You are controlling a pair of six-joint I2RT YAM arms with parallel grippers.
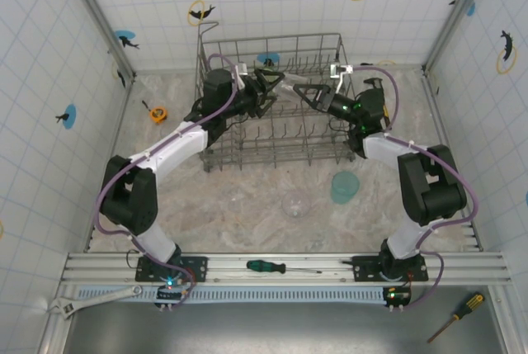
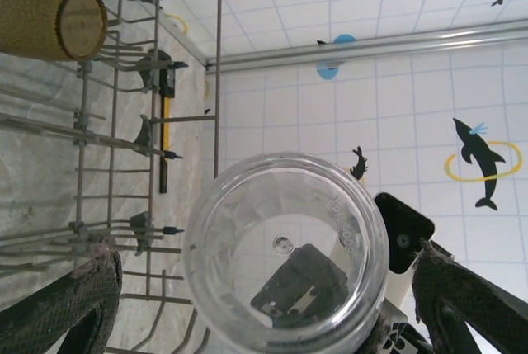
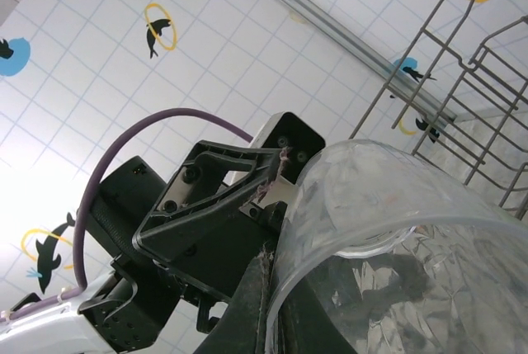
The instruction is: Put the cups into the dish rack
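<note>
Over the rack (image 1: pixel 264 135), the right gripper (image 1: pixel 307 92) has its fingers clamped shut on the wall of a clear cup (image 2: pixel 285 247), holding it out in the air toward the left gripper (image 1: pixel 268 88). The left fingers (image 2: pixel 78 304) stand wide apart on either side of the cup's base, clear of it. An amber cup (image 2: pixel 49 9) sits among the rack's wires, while a teal cup (image 1: pixel 344 186) and a second clear cup (image 1: pixel 294 204) stand on the table (image 1: pixel 247 197) just in front of the rack.
</note>
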